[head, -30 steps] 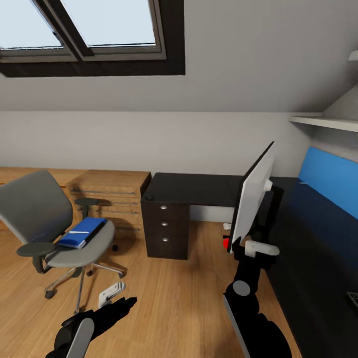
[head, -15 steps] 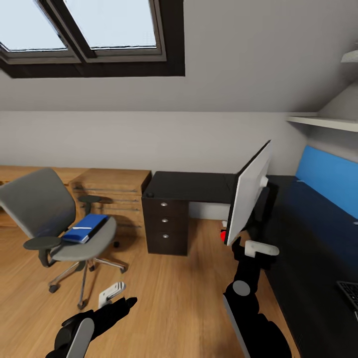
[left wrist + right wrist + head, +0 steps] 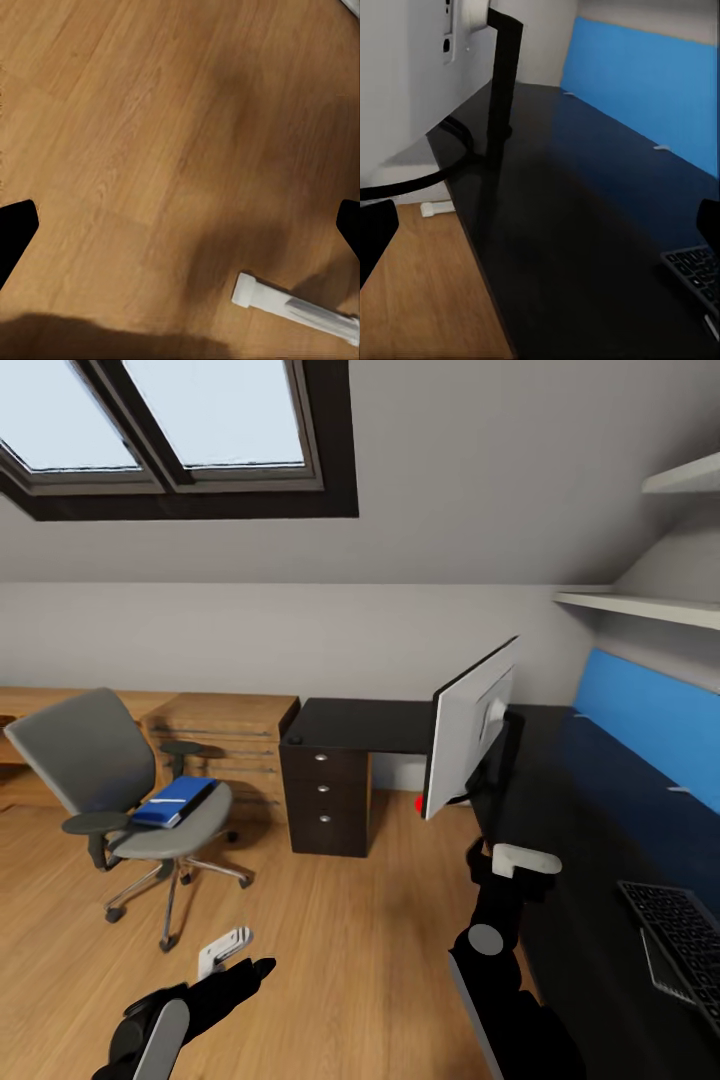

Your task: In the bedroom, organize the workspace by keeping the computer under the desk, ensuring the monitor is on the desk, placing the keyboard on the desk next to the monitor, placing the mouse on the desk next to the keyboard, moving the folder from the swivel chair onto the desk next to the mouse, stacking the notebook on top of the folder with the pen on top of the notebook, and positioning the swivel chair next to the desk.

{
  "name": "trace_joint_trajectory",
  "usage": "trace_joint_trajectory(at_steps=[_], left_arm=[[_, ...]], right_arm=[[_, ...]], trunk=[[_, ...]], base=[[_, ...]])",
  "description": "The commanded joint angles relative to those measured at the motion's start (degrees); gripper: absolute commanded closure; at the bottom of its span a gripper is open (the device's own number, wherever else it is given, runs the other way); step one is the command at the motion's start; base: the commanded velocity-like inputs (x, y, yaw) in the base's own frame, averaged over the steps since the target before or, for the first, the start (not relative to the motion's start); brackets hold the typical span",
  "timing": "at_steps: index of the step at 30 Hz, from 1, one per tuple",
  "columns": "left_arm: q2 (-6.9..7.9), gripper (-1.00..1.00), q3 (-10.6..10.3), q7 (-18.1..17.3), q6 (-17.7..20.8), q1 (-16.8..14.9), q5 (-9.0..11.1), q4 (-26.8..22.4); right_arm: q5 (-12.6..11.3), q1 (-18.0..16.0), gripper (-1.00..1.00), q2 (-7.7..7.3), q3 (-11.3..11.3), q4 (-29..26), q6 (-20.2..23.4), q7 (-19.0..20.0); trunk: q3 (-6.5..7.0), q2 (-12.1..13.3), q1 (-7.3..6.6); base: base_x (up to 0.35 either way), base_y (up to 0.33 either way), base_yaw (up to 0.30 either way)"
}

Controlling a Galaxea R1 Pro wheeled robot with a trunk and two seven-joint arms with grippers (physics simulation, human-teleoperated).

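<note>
Left gripper [image 3: 232, 950] low in the head view, fingers spread, empty, right gripper [image 3: 540, 225] likewise apart, blue folder [image 3: 176, 801] lay on swivel chair [image 3: 120, 790] at left, monitor [image 3: 468, 728] and keyboard [image 3: 678, 940] sat on black desk [image 3: 570, 820] at right, wood floor [image 3: 330, 930] below.

This is a room under a roof, used for work. There is a slanted roof window [image 3: 170, 420], a wood floor [image 3: 330, 950], a long black counter [image 3: 590, 830] and a grey swivel chair [image 3: 120, 790].
</note>
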Motion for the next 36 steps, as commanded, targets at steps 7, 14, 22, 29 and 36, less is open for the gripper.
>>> trace_joint_trajectory(at_steps=[7,14,22,29,36], left_arm=[[-0.05,-1.0,0.11,0.47,0.27,-0.04,0.61,-0.07],[-0.05,-1.0,0.05,0.45,0.27,-0.04,0.56,0.43],[-0.05,-1.0,-0.12,0.41,0.27,-0.04,0.38,1.84],[-0.05,-1.0,-0.09,0.41,0.27,-0.04,0.35,1.86],[-0.05,-1.0,-0.15,0.41,0.27,-0.04,0.43,1.87]], right_arm=[[0.39,-0.04,-1.0,0.0,0.0,0.02,0.6,-0.03],[0.27,-0.04,-1.0,-0.07,-0.34,0.0,0.67,-0.04],[0.26,-0.04,-1.0,-0.03,-0.2,0.9,0.54,-0.05],[0.18,-0.04,-1.0,0.07,0.11,1.1,0.48,-0.06],[0.08,-0.04,-1.0,0.9,1.05,1.11,0.43,0.26]], trunk=[[-0.06,-0.04,-0.03],[-0.06,-0.04,-0.03],[-0.06,-0.04,-0.03],[-0.06,-0.04,-0.03],[-0.06,-0.04,-0.03]], base=[[-0.334,-0.004,0.0],[-0.333,-0.018,0.0],[-0.28,-0.199,0.0],[-0.234,-0.259,0.0],[-0.231,-0.261,0.0]])
